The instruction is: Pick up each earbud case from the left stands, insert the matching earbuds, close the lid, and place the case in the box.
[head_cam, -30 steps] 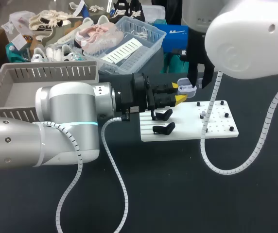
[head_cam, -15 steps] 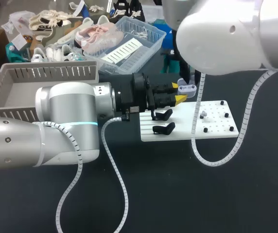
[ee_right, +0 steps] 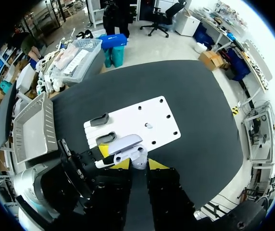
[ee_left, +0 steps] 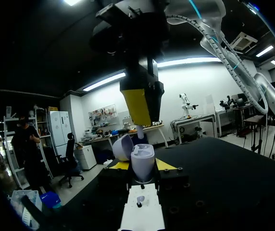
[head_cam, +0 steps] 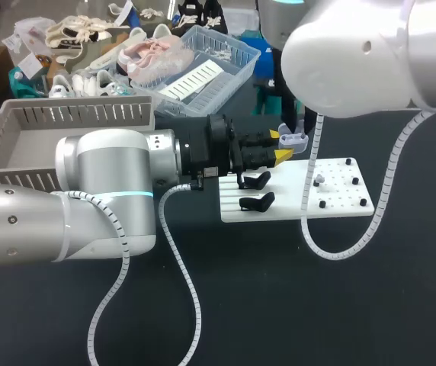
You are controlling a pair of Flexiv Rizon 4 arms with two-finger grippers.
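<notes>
My left gripper (head_cam: pixel 280 146) is shut on the sides of a lavender earbud case (head_cam: pixel 293 138), held upright above the white board's (head_cam: pixel 340 200) back edge. In the left wrist view the case (ee_left: pixel 142 161) sits between that gripper's yellow tips, its lid (ee_left: pixel 123 147) swung open. My right gripper (ee_left: pixel 142 103) hangs straight over the case, shut on a white earbud (ee_left: pixel 140 131) just above the opening. The right wrist view looks down between its own fingers (ee_right: pixel 136 164) onto the case (ee_right: pixel 136 155). Another earbud (head_cam: pixel 318 181) rests on the board.
Two empty black stands (head_cam: pixel 254 181) (head_cam: pixel 256 202) sit on the board's left part, small pegs on its right. A grey slotted box (head_cam: pixel 20 145) stands at the far left behind my left arm. A clear basket (head_cam: pixel 226 53) with shoes is at the back.
My right arm has swung left across the head view, bringing its gripper over the open case. The left arm and the case have stayed put.
</notes>
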